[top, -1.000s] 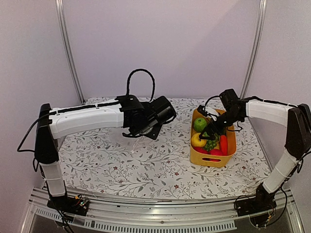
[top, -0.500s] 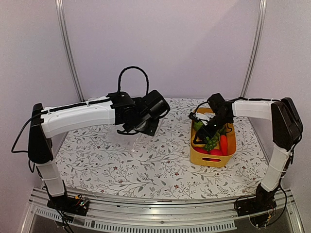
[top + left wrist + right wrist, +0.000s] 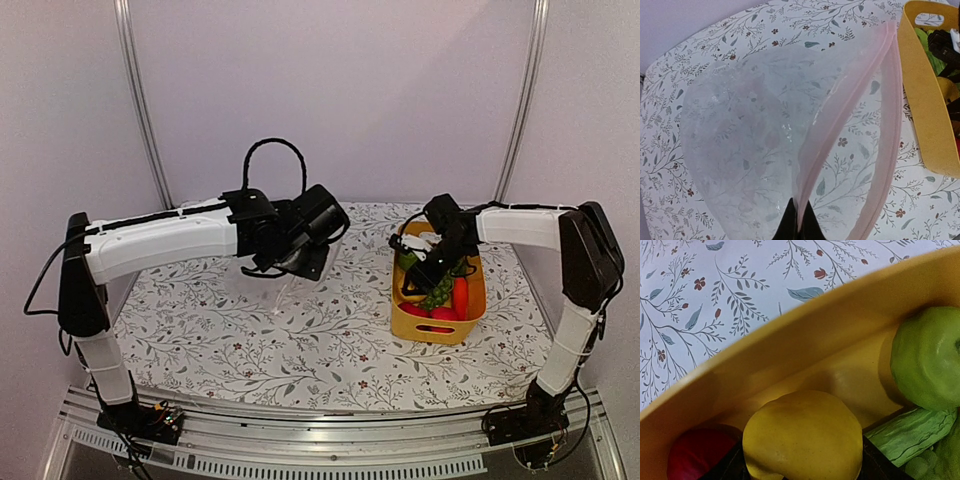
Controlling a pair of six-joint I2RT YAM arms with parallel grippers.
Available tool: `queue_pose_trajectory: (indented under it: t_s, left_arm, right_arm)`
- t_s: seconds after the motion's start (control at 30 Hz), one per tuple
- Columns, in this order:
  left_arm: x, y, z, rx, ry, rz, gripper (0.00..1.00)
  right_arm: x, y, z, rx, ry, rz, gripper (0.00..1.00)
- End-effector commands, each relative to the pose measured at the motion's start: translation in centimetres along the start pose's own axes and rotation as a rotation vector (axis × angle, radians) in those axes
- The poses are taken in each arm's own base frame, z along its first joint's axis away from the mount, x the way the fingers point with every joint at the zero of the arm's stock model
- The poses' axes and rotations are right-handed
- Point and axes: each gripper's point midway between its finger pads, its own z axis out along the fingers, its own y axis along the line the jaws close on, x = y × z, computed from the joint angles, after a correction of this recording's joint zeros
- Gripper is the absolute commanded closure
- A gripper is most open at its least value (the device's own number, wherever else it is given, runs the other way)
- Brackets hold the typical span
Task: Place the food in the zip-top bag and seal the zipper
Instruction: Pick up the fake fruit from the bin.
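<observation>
My left gripper is shut on the mouth edge of the clear zip-top bag and holds it up over the table. The pinkish zipper curves open to the right. In the top view the bag hangs faintly under the left gripper. The food lies in the yellow basket. My right gripper is down inside it, its fingers pressed on both sides of a yellow round piece. A green fruit, a red piece and a carrot lie around it.
The basket wall stands close in front of the right gripper. In the left wrist view the basket stands just right of the bag's mouth. Metal frame posts rise at the back corners.
The right gripper dropped into the basket's left side and its fingers closed in on the yellow piece. The left arm held the bag in place.
</observation>
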Motion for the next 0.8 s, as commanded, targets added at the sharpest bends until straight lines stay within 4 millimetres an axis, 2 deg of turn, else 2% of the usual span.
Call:
queue_pose_trajectory:
  t_s: [0.0, 0.13, 0.27, 0.53, 0.63, 0.77]
  left_arm:
    - [-0.5, -0.3, 0.7, 0.010, -0.002, -0.015, 1.00]
    - [-0.8, -0.8, 0.8, 0.032, -0.008, -0.015, 1.00]
    - [-1.5, -1.4, 0.8, 0.055, -0.020, -0.017, 1.00]
    - [-3.7, -3.1, 0.1, 0.128, -0.056, -0.044, 1.00]
    - [-4.9, -3.7, -0.7, 0.167, -0.077, -0.064, 1.00]
    - [-6.6, -4.3, -1.9, 0.215, -0.116, -0.094, 1.00]
  right_arm:
    - [0.1, -0.6, -2.7, 0.079, -0.006, 0.003, 0.51]
    - [-1.5, 0.0, -6.3, 0.100, -0.088, -0.029, 0.53]
    - [-4.6, 1.7, -11.8, 0.084, -0.243, -0.079, 0.54]
    - [-10.5, 8.6, -22.0, -0.186, -0.592, -0.199, 0.56]
    - [-12.2, 10.5, -24.7, -0.282, -0.693, -0.229, 0.56]
    - [-14.3, 12.3, -27.0, -0.403, -0.765, -0.246, 0.56]
